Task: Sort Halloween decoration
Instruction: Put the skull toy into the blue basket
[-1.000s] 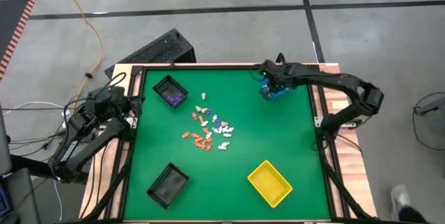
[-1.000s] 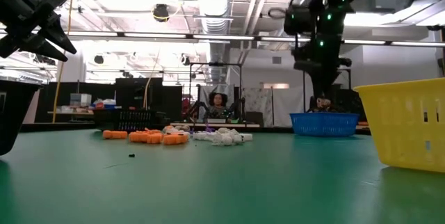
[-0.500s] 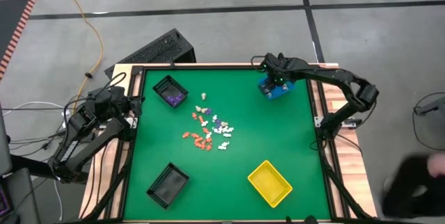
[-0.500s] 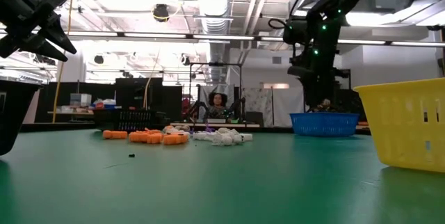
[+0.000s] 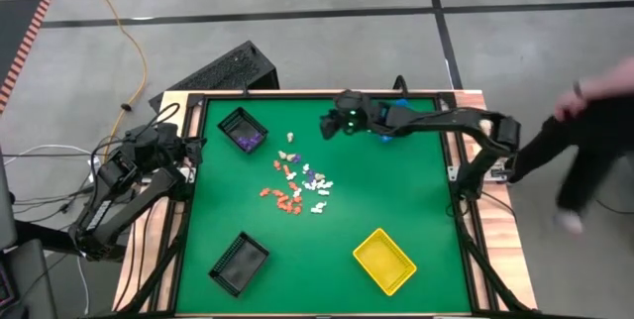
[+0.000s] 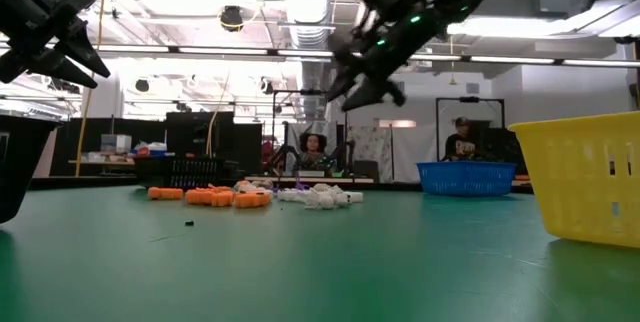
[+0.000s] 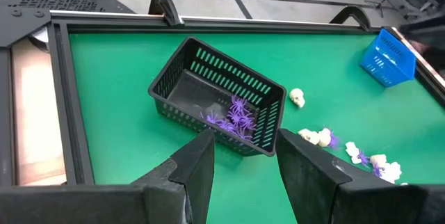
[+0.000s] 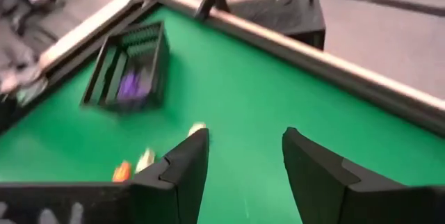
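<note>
We reach right gripper, fingers open and empty, toward decoration pile; next: descend, grasp one. Left gripper waits at table's left edge, open, empty.

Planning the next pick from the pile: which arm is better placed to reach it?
Right. The right gripper is open, over the mat near the decorations. The left gripper waits at the table's left edge.
</note>
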{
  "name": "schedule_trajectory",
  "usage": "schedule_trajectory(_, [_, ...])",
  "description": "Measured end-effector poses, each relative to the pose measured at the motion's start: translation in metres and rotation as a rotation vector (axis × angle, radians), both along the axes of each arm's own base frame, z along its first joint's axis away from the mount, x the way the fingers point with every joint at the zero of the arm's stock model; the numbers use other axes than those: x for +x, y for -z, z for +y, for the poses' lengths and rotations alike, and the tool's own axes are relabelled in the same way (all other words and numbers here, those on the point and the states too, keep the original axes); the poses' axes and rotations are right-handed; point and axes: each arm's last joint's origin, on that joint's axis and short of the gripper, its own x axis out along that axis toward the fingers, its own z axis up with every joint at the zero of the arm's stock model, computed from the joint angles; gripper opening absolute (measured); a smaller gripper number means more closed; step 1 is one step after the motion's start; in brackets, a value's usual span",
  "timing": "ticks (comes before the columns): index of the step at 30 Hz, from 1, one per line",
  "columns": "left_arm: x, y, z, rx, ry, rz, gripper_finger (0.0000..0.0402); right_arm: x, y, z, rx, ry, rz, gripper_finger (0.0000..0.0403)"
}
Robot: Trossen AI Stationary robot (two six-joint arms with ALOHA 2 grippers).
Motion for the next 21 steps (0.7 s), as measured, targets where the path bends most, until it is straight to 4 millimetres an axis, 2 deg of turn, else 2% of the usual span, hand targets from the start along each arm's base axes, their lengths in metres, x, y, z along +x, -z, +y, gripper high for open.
schedule_trajectory(7, [0.000,0.000,0.000,0.000,0.004,-0.001,0.0143,0.066,0.026,-0.001,-0.002,-0.068,0.043,0.0196])
schedule_trajectory(11, [0.000,0.000,0.000,0.001,0.009,-0.002,0.0143,0.097,0.033,-0.004,-0.027,-0.094,0.040,0.0195])
schedule_trajectory(21, [0.000,-0.001,0.000,0.006,0.012,-0.004,0.0143,0.140,0.067,-0.011,-0.042,-0.106,0.091,0.0195])
